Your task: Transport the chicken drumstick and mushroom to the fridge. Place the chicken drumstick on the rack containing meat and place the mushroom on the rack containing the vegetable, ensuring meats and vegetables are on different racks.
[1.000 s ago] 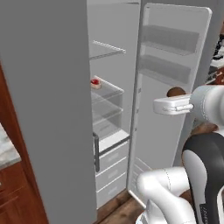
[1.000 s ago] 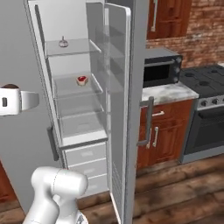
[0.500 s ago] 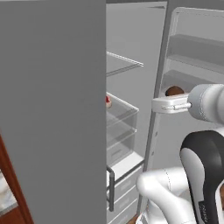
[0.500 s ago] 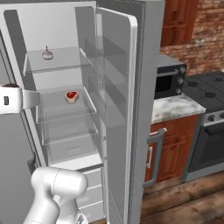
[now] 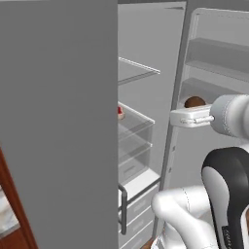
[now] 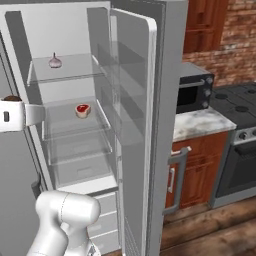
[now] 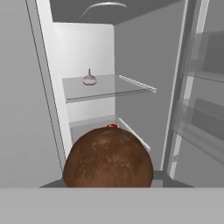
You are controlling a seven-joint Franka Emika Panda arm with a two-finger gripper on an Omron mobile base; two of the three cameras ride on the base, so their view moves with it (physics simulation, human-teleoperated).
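The gripper (image 5: pixel 190 116) stood just outside the open fridge (image 6: pixel 65 30), and in the hand view a rounded golden-brown lump, the chicken drumstick (image 7: pixel 108 158), sat right in front of the camera. In the left base view the same brown piece (image 5: pixel 194 101) showed at the tip of the hand. The finger tips themselves were hidden behind it, but the jaws appeared to be clamped on the drumstick, since it hung in the air with the hand and nothing else bore it.

By my judgement the task was about a quarter done: the drumstick had been brought to the fridge but was not yet on any rack. What was left was to carry it in over the front edge of the middle rack (image 6: pixel 70 117), set it down by the meat (image 6: pixel 83 110), then go for the mushroom and put it on the upper rack (image 6: pixel 62 70).

Further in, the red meat lay on the middle rack, towards its right side, well apart from the drumstick. Beyond and above it a pale bulb, the vegetable (image 6: pixel 55 61), which looked like garlic, stood on the upper rack near its back edge.

Counted: one drumstick, one piece of red meat, one vegetable, and one fridge with its door (image 6: pixel 135 130) swung wide. Three glass racks could be made out one under another, with white drawers (image 6: pixel 107 220) below; how many drawers there were I could not tell.
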